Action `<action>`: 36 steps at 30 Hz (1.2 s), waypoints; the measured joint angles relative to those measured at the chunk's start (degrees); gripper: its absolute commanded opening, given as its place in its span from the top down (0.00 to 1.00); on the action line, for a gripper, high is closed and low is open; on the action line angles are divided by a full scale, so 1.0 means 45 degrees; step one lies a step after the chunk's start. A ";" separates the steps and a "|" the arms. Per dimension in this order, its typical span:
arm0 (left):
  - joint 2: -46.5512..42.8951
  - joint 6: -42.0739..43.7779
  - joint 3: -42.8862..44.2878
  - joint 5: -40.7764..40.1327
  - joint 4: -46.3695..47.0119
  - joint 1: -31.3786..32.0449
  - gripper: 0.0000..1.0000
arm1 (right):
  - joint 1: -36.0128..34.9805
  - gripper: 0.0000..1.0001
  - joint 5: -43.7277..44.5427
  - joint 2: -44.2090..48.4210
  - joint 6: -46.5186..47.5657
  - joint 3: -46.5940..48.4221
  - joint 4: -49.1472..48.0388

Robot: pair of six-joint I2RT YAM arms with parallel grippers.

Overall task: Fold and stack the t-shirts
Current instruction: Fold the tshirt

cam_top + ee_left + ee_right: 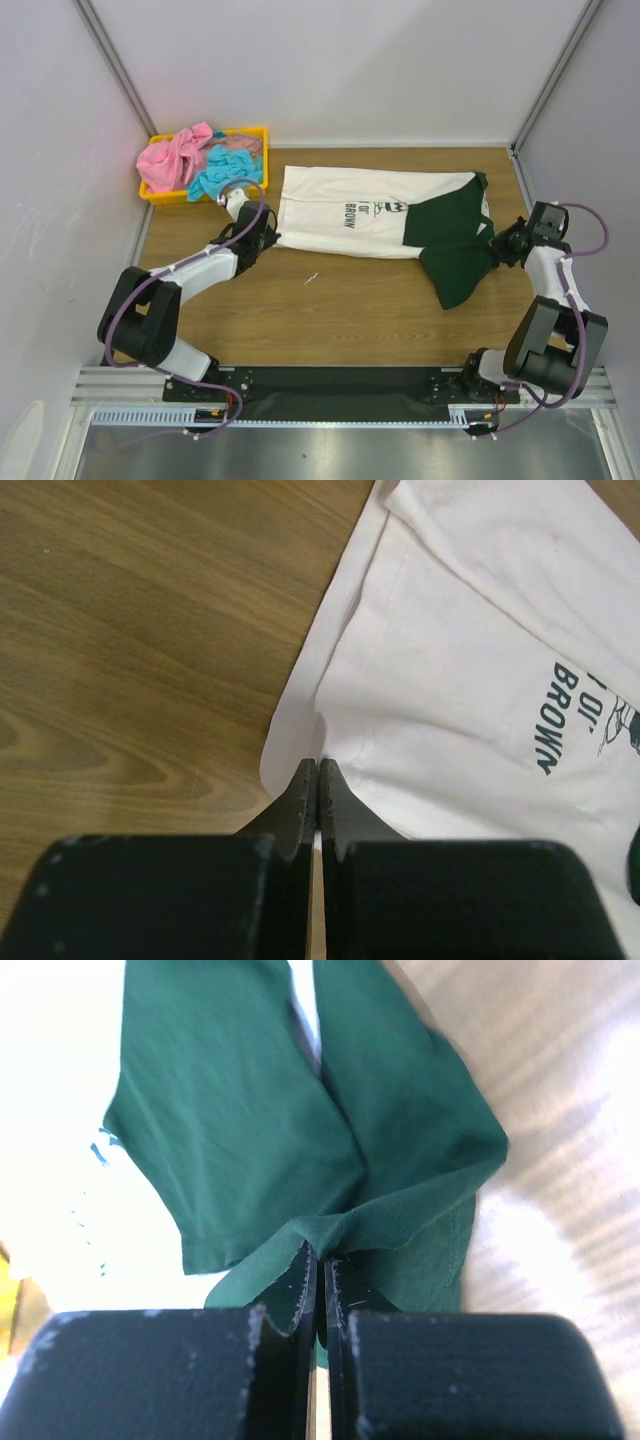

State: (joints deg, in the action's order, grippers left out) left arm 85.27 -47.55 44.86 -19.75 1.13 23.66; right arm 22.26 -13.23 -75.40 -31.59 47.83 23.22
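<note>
White-and-green t-shirt [345, 212]: lay flat mid-table, spanning between both grippers.
Left gripper [317, 772]: fingers pinched together on its white hem corner.
Right gripper [320, 1258]: clamped tight on a green sleeve.
Pink t-shirt [172, 158], turquoise t-shirt [215, 180]: heaped in the yellow tray [263, 134], far left.

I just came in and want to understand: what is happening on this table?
Two robot arms are handling a white t-shirt with green sleeves that lies on the wooden table. The left hand pinches its white hem corner. The right hand pinches the green cloth at the other end. A pink shirt and a turquoise shirt lie crumpled in the yellow tray.
</note>
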 measured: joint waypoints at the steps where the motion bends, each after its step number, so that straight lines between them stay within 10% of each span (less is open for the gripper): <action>1: 0.0078 0.0000 0.0112 0.0000 -0.0019 -0.0029 1.00 | 0.0000 1.00 -0.0015 -0.0151 -0.0029 0.0189 -0.0087; 36: 0.4658 0.0962 0.5945 -0.0617 -0.1035 -0.0617 1.00 | -0.0491 1.00 -0.0933 -0.6479 -0.1073 0.5634 -0.1962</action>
State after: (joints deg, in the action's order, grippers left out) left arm 106.24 -43.22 71.61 -22.52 -3.53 20.88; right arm 20.05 -17.43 -104.55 -36.42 73.19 14.39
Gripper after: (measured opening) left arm 0.011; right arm 0.022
